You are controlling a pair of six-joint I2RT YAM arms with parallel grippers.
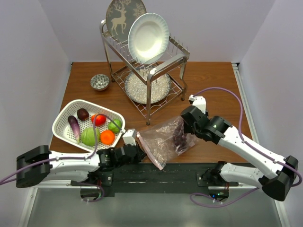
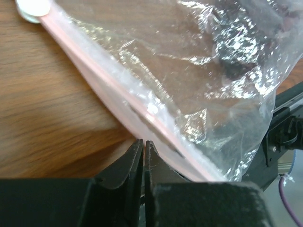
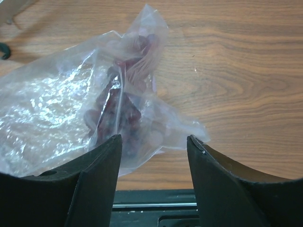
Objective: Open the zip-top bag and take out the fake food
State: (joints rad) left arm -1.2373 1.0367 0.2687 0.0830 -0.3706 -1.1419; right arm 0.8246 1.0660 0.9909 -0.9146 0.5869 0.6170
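From above, the bag (image 1: 158,144) lies crumpled on the bench (image 1: 213,90) at the middle of its near edge, its pink zip strip (image 1: 150,153) running slantwise along the left side. Dark grapes (image 1: 180,140) show through the film at its right end. The left claw (image 1: 137,144) sits by the strip's middle and the right claw (image 1: 183,128) hangs over the right end of the bag. Near the left edge a white basket (image 1: 64,116) holds the other food (image 1: 99,130): a cabbage, lime, orange, red fruit and two purple pieces. A small bowl (image 1: 100,82) and a dish rack (image 1: 151,90) stand toward the far edge. In the left wrist view, the left claw (image 2: 143,144) is drawn together to a thin slit, its tips right at the edge of the bag (image 2: 199,71) just beside the strip (image 2: 118,94); whether any film is caught in it I cannot tell. In the right wrist view, the right claw (image 3: 154,138) stands wide apart, gripping nothing, with the bag (image 3: 52,104) and its grapes (image 3: 116,113) lying on the wood just beyond its tips.
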